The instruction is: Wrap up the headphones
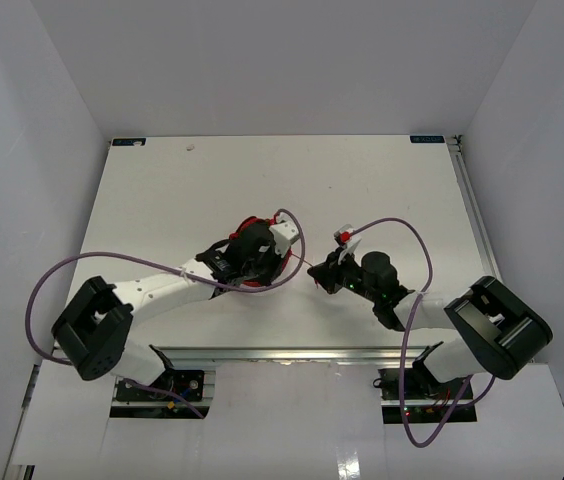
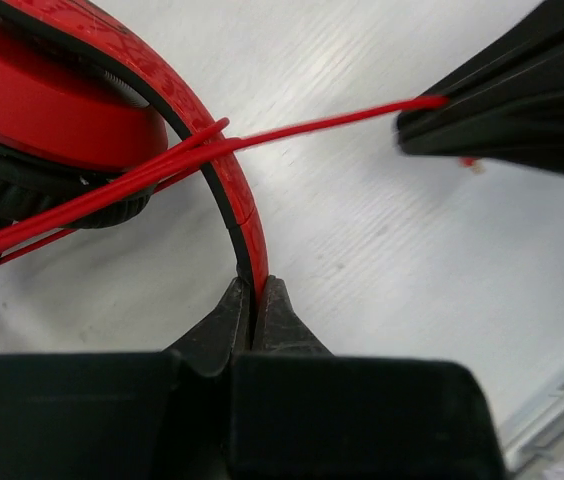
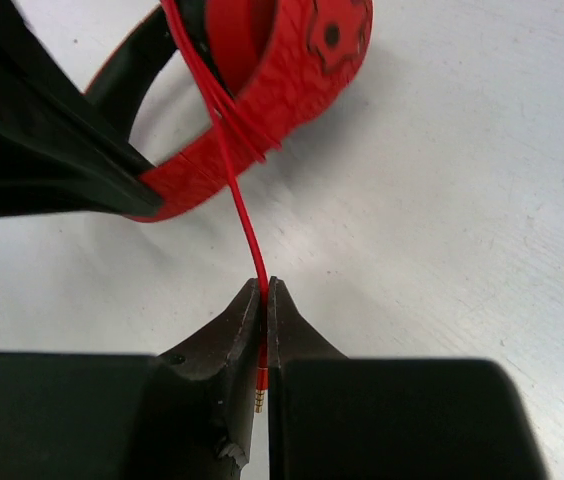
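Reaching inward, left tool point(image 2: 258, 287) pinching headphones point(image 2: 57, 95)

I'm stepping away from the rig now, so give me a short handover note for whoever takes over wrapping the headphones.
Left gripper: shut on the headband.
Right gripper: shut on the cord just above its plug, cord taut.
Headphones: held up by the left gripper.
Done: several cord turns cross the headband.
To do: wind the last stretch, tuck the plug.
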### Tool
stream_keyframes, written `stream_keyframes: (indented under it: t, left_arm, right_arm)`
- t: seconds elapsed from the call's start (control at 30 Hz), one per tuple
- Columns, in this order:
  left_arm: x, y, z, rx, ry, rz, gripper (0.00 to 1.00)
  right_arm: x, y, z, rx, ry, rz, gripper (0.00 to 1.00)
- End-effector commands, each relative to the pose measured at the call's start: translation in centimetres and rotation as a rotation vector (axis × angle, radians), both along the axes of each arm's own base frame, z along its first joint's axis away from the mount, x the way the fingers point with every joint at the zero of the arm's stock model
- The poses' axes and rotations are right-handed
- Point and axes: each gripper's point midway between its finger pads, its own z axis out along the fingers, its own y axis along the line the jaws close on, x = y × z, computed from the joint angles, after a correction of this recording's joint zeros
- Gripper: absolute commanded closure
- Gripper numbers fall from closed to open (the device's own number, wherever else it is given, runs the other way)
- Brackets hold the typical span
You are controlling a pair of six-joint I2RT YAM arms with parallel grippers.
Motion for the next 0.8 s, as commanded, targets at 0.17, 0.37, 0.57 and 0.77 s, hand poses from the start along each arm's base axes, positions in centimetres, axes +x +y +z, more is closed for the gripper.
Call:
stream_keyframes:
  t: [0.17,0.37,0.57,0.77]
  left_arm:
    - [-1.9,-4.4,15.4,-0.548,-0.095,-0.175,1.0]
    - [-3.9,-5.8,20.8,-0.791,-0.048,-0.277,1.0]
    - [-5.0,-5.8,22.6,-0.991,0.057,-0.331,1.0]
    - [-5.2,-4.6,22.4,-1.174,0.249,-0.332,1.0]
  right_arm:
    - [1.5,-1.0,3.7,-0.003,-0.083,-0.085,0.92]
    - [1.2,-1.3,8.7,0.015,-0.136,-0.082,0.92]
    - [1.0,-2.2,12.4,0.043,-0.188,-0.109,0.92]
    - [1.6,-2.2,12.3,0.034,-0.194,-0.133,0.92]
